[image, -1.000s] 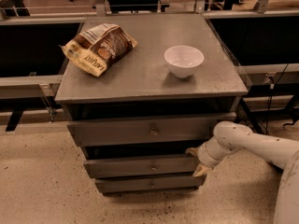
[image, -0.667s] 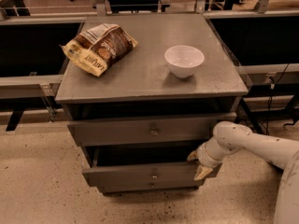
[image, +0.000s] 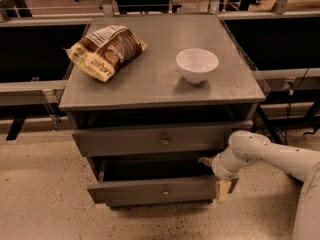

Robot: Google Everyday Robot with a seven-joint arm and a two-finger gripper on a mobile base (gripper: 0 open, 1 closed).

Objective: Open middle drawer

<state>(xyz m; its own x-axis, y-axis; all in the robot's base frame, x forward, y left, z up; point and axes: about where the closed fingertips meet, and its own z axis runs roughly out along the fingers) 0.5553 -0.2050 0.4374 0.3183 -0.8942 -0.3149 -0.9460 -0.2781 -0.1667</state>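
Chip bag (image: pixel 106 51) on the top's back-left corner. Middle drawer (image: pixel 140 190) sticks out further than a second ago, past the top drawer (image: pixel 125 141), so it's basically open. White bowl (image: pixel 197 64) near the right edge. Gripper (image: pixel 222 186) is at the drawer front's right end, can't tell if it's clamped. Open floor (image: pixel 50 209) ahead.

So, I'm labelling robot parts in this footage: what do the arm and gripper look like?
The arm is off-white and smooth, built of rounded tubular segments with a bulbous joint near the wrist. The gripper, at the right end of the middle drawer, is the same off-white with two tan fingers at its tip. No cables show.
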